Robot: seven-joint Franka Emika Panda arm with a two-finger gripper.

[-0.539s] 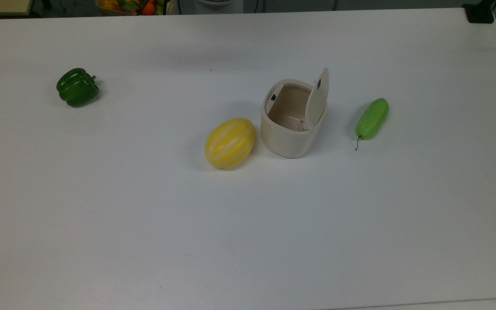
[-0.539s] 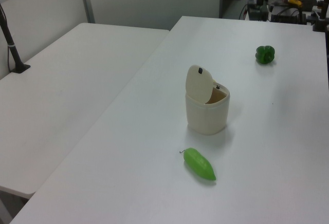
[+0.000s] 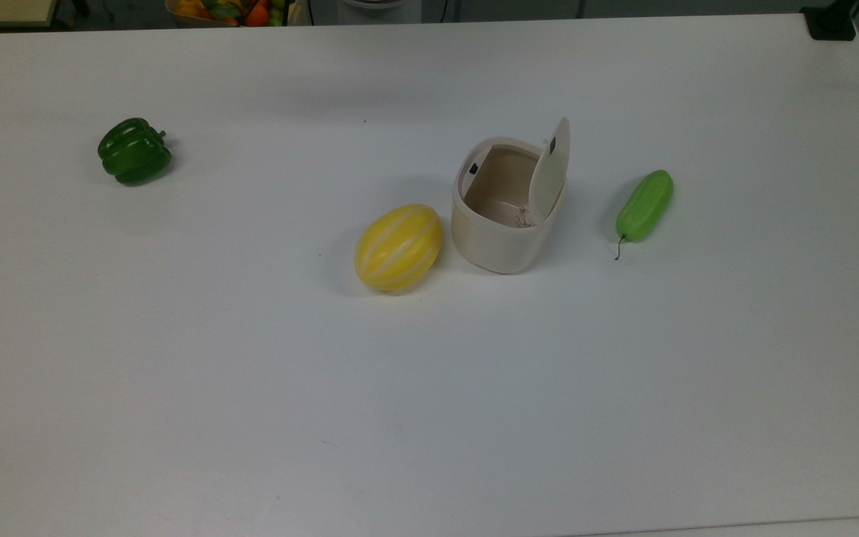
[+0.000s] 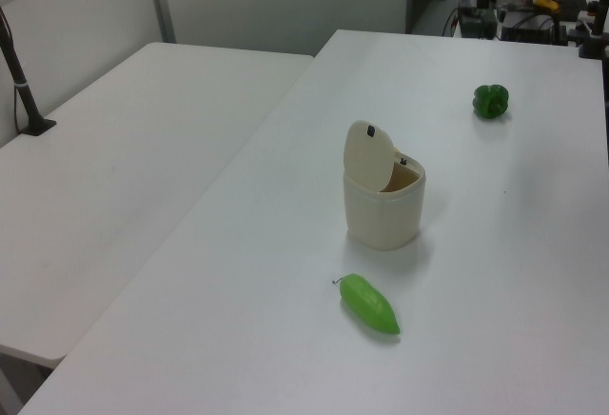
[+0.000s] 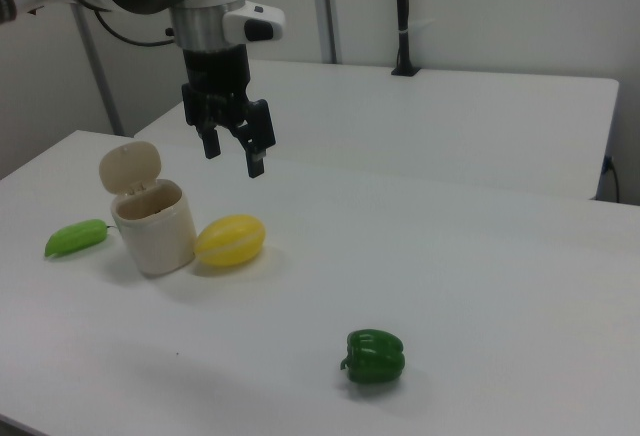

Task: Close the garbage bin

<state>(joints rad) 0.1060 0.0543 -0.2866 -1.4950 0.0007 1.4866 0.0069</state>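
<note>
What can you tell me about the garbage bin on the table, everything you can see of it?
The garbage bin is a small cream-beige tub of smooth plastic with rounded corners, standing upright on the white table. Its flat hinged lid stands open, nearly vertical, on the top view's right side, with a small dark button near its upper edge. A bit of pale debris lies inside. The yellow melon lies close on the top view's left; whether they touch is unclear. The gripper hangs open above, apart from it.
</note>
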